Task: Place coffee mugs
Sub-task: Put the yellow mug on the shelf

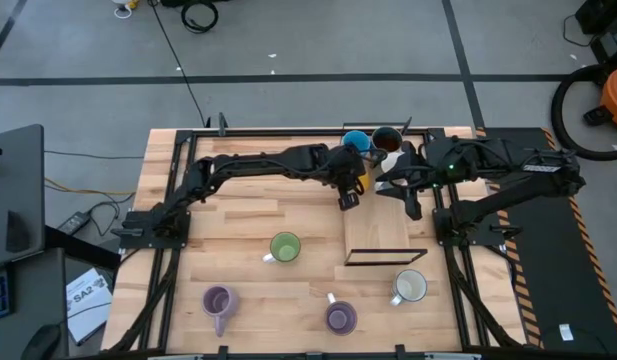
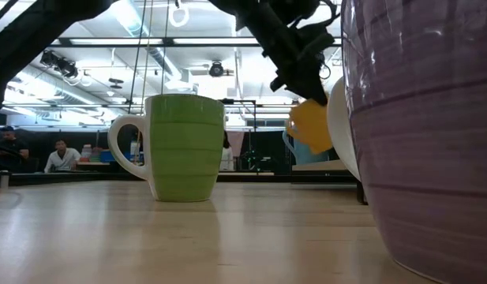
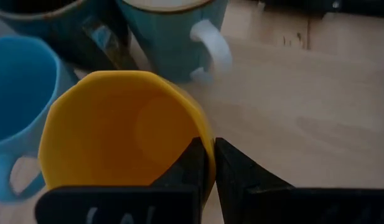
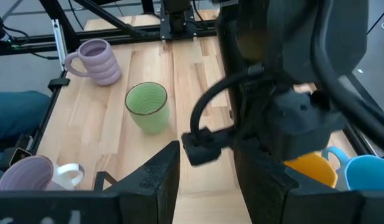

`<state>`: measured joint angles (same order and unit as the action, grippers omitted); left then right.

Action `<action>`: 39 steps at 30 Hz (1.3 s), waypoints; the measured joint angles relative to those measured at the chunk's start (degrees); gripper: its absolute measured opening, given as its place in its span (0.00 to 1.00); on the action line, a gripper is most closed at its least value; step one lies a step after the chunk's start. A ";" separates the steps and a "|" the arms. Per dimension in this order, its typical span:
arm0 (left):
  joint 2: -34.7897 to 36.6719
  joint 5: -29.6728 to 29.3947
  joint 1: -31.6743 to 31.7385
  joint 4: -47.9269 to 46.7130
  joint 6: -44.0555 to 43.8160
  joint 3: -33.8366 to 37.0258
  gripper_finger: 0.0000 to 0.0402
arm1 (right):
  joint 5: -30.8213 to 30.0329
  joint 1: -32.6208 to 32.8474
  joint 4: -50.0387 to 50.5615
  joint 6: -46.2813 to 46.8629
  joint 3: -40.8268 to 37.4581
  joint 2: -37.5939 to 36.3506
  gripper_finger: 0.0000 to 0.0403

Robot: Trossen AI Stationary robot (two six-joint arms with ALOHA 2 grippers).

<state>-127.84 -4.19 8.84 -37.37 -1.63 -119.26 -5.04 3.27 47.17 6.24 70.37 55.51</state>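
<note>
My left gripper is shut on the orange-yellow mug, which hangs in the air near the table's far edge. A blue mug, a dark brown mug and a teal mug with a white handle stand close behind it. My right gripper is open just right of the left one and touches nothing. The green mug, two purple mugs and a white mug stand upright on their bases nearer the front. My left gripper holds the orange-yellow mug by its rim, one finger inside the mug and one outside against the wall. The fingers come down from above. In the low view the mug is tilted and lifted clear of the table.
A light wooden board with a black frame lies right of the table's centre, below both grippers. The left arm crosses in front of the right wrist camera. Bare wood shows on the table's left half. People sit in the room beyond.
</note>
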 joint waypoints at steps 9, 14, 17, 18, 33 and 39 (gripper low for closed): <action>-1.43 -0.02 0.11 -0.94 0.00 0.00 0.07 | 0.00 0.00 0.03 0.00 0.00 0.11 0.39; -1.89 -0.23 0.22 -0.75 2.36 -0.07 0.07 | 0.00 0.00 0.03 0.00 0.00 0.25 0.39; -1.91 -0.26 0.26 -0.81 2.37 -0.07 0.07 | 0.02 0.00 0.05 0.00 0.00 0.35 0.39; -1.91 -0.31 0.26 -0.75 2.37 -0.07 0.07 | 0.02 0.00 0.05 0.00 0.02 0.39 0.39; -2.02 -0.66 0.36 2.85 2.54 -0.02 0.14 | 0.09 0.00 0.05 0.00 0.00 0.37 0.39; -2.02 -0.68 0.35 3.38 4.99 0.00 0.15 | 0.12 0.00 0.05 0.00 0.02 0.37 0.39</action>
<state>-129.86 -4.87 9.19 -33.99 3.35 -119.26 -4.92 3.27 47.22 6.24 70.39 55.88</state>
